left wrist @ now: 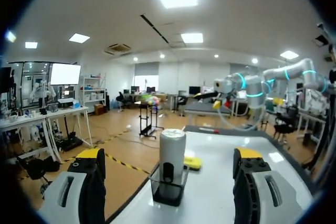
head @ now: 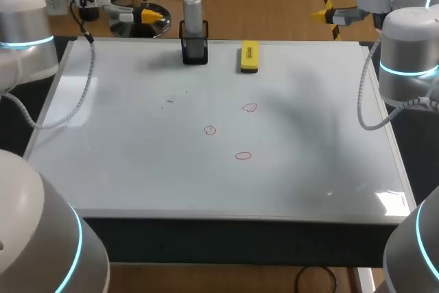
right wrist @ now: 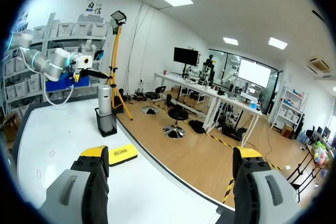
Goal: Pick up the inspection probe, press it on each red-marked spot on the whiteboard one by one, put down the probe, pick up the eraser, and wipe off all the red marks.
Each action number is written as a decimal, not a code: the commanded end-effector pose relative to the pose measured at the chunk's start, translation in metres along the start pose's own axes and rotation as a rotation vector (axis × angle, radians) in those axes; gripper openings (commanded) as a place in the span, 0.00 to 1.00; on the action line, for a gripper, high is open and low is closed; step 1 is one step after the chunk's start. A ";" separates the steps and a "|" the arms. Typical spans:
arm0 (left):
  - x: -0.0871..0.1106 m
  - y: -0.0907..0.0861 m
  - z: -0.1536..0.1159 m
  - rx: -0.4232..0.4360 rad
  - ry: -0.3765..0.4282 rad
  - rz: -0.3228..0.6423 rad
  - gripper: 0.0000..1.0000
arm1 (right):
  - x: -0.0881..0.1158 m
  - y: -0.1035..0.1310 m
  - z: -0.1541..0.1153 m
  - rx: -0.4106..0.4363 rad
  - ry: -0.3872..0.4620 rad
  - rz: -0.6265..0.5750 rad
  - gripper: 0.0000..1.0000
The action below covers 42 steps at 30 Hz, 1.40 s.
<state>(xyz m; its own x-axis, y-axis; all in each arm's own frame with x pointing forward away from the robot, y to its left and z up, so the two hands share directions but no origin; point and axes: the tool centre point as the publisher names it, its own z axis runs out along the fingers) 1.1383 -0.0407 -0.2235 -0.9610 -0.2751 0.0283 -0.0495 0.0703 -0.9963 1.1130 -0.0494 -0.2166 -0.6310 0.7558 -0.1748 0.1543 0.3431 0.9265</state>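
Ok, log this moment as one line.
probe upright in holder | eraser beside holder | three red marks unwiped | left gripper open | right gripper open

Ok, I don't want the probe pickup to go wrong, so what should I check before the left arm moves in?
1. The left hand is open and empty: ok.
2. The silver cylindrical probe stands upright in its black holder: ok.
3. The probe sits straight ahead of the left hand: ok.
4. The yellow block eraser lies apart from the holder: ok.
5. The three red circled marks on the white whiteboard are uncovered: ok.
6. The right hand is open, beyond the board's far edge: ok.
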 end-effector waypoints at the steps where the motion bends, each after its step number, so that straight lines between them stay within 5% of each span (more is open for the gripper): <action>1: -0.010 0.014 0.018 0.045 0.202 0.000 1.00 | 0.000 0.000 0.000 0.001 0.001 0.000 1.00; 8: -0.006 0.022 0.043 0.035 0.237 -0.054 1.00 | 0.000 0.000 0.000 0.001 0.001 0.000 1.00; 21: 0.005 0.031 0.078 0.036 0.307 -0.005 1.00 | 0.000 0.000 0.000 0.001 0.001 0.000 1.00; 42: 0.037 0.043 0.106 0.049 0.228 -0.036 1.00 | 0.000 0.000 0.000 0.001 0.001 0.000 1.00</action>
<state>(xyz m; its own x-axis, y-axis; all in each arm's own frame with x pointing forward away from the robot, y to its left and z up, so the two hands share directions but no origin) 1.1374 -0.1455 -0.2753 -0.9966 0.0163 0.0811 -0.0809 0.0117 -0.9967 1.1130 -0.0494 -0.2166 -0.6310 0.7558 -0.1748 0.1543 0.3431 0.9265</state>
